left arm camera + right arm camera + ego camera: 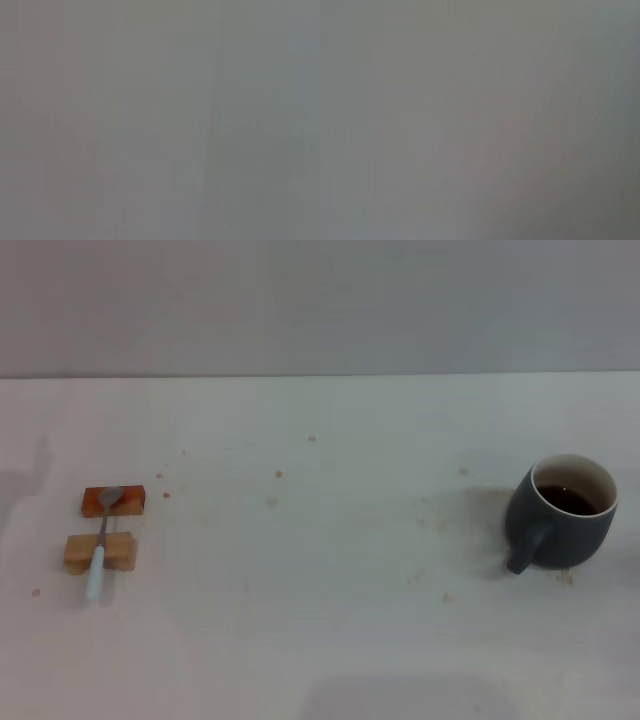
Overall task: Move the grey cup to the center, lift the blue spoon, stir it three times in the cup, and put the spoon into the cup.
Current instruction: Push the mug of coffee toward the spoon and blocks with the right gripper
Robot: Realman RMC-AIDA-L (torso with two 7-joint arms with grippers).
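Looking at the grey cup (pixel 560 515) first, I am finding it standing upright far out on the right of the surface (pixel 330 570), well apart from the middle where it belongs. Its loop handle is pointing toward the near left, and dark brown liquid is sitting fairly high inside its white interior. The blue spoon (pixel 102 540) is lying far over on the left, bridged across two small wooden blocks: its metal bowl is resting on the darker far block (pixel 114 501) and its neck on the paler near block (pixel 100 552), with the pale handle overhanging toward me.

I am seeing neither hand in the head view, and both wrist views are showing only flat grey, so I cannot say whether either hand is open or closed. I am judging the task as not yet begun.

What I am worrying about: the cup is carrying liquid, so a jerky push or a tilted grip on the handle could slop it onto the surface. The spoon is slim and perched, so a hand coming down off-centre could tip it off the blocks or drag a block along. Crumbs and stains are dotting the surface, though they look harmless.
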